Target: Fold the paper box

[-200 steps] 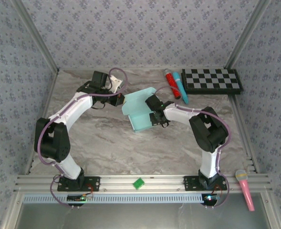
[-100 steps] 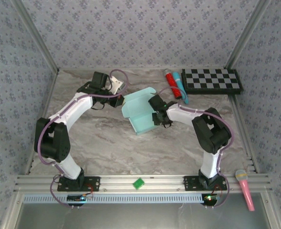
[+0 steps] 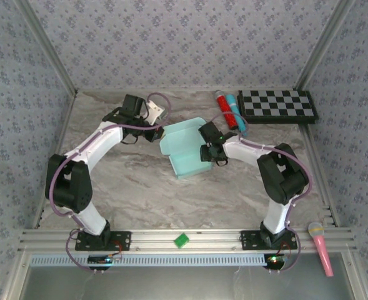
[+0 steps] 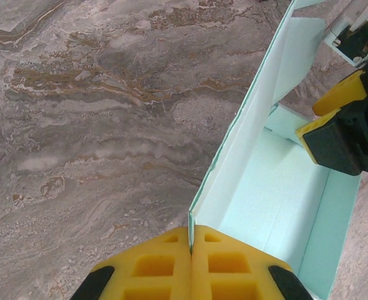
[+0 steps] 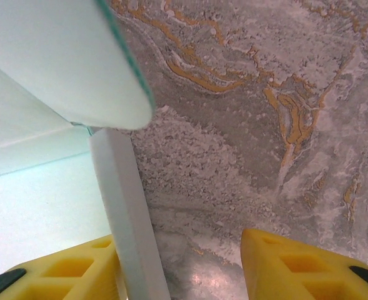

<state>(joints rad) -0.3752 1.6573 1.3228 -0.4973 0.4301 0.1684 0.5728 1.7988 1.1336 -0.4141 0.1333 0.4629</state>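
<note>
The paper box (image 3: 187,154) is a pale aqua open tray with a raised lid flap, sitting mid-table. My left gripper (image 3: 158,132) is shut on the left corner edge of its lid flap, the thin card pinched between the yellow pads (image 4: 191,235). The box's inside (image 4: 277,194) lies to the right of that grip. My right gripper (image 3: 209,152) is open and straddles the box's right wall (image 5: 126,212). One finger is inside the box (image 5: 34,187) and the other is out over the marble. In the left wrist view the right gripper (image 4: 333,122) stands at the far wall.
A black-and-white checkerboard (image 3: 277,105) lies at the back right, with a red marker (image 3: 223,107) and a blue marker (image 3: 237,117) beside it. A small green piece (image 3: 182,240) sits on the front rail, and a pink microphone (image 3: 320,247) lies at the right front. Patterned walls enclose the table.
My right gripper has opened from nearly shut on the box's right wall, and its arm has shifted slightly right. The left gripper still holds the left corner of the box's lid flap.
</note>
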